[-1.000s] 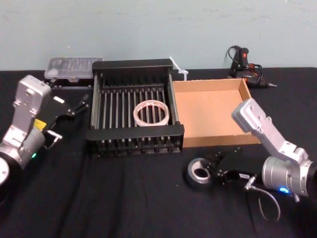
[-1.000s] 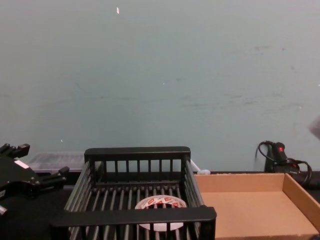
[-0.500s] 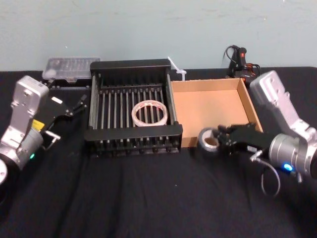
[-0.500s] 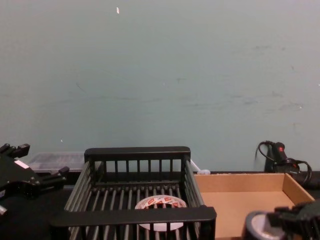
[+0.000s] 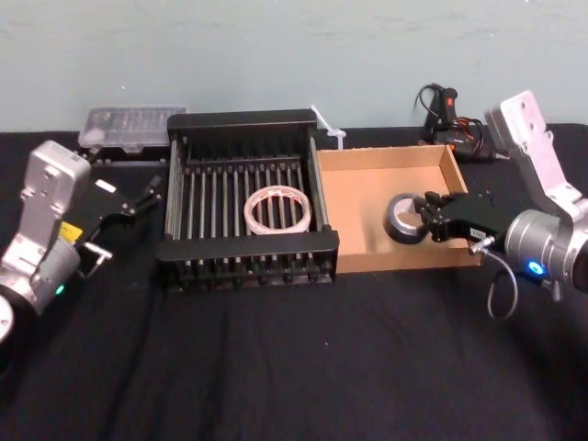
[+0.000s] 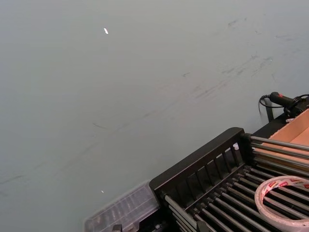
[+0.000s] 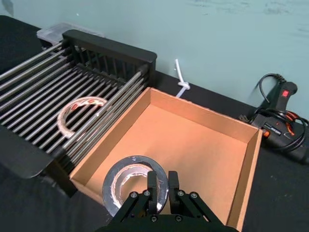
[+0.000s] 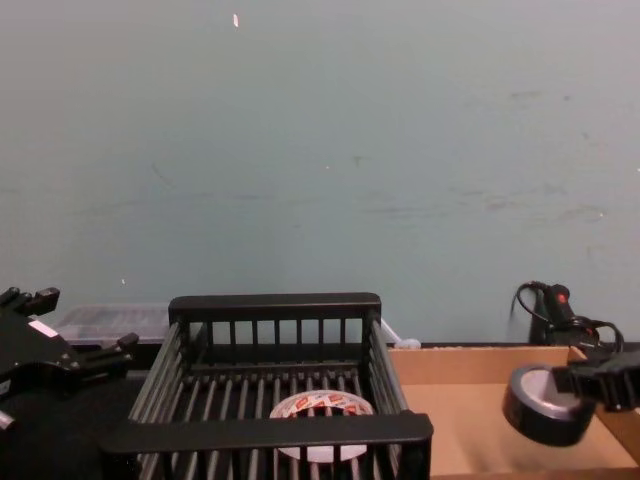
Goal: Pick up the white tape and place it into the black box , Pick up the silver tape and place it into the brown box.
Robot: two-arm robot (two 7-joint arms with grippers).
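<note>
The silver tape [image 5: 392, 225] hangs in the air over the front part of the brown box [image 5: 390, 156], my right gripper [image 5: 428, 220] shut on its wall. In the right wrist view, one finger is inside the roll [image 7: 129, 162] and one outside, above the tray floor [image 7: 193, 145]. In the chest view the roll [image 8: 540, 420] floats above the tray [image 8: 470, 400]. The white tape [image 5: 280, 191] lies flat on the bars of the black box [image 5: 248, 246]. My left gripper [image 5: 140, 197] stays parked, open, left of the crate.
A clear plastic case [image 5: 133, 124] sits behind the crate at the back left. A white zip tie [image 5: 331, 129] lies between the two boxes at the back. A black and orange corded tool [image 5: 455, 119] rests behind the tray. Black cloth covers the table.
My right gripper has lifted the silver tape off the cloth in front of the brown box and carried it up and back over the tray. The left arm has not moved.
</note>
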